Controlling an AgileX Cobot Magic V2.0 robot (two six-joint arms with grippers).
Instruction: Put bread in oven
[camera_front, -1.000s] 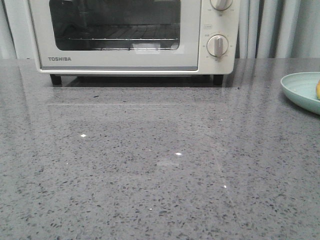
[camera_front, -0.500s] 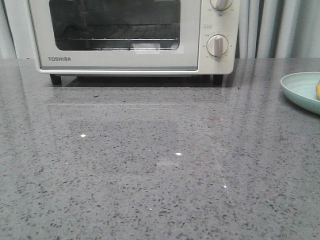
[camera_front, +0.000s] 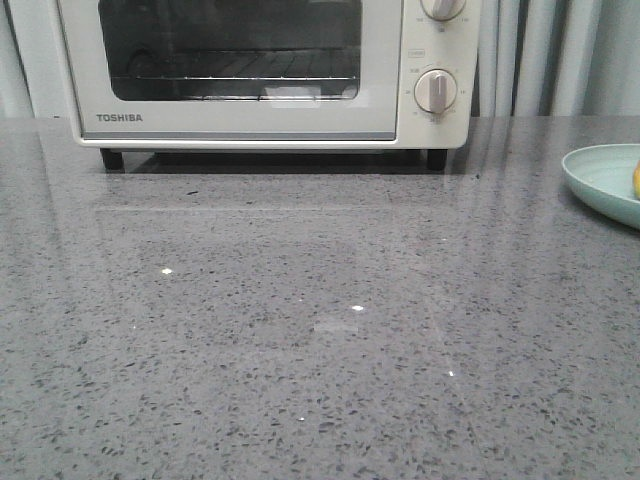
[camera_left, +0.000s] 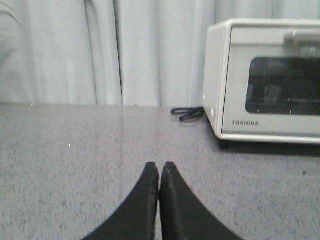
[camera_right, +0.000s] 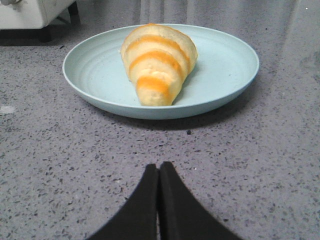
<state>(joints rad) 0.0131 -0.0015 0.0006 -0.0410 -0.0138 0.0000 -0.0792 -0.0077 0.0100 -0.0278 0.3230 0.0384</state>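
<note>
Both grippers, left (camera_left: 159, 172) and right (camera_right: 159, 172), are closed empty; bread (camera_front: 636, 178) is nearly cut off.

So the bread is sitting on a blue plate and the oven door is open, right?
Not quite. The bread does sit on the light blue plate, but the oven door is shut, not open. The front view shows it closed flat against the oven.

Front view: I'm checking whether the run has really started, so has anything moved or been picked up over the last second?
Nothing visibly changed. The cream-white toaster oven keeps its glass door shut, and the pale blue round plate sits at the same spot at the right edge of the grey speckled countertop. Neither arm enters this view.
</note>
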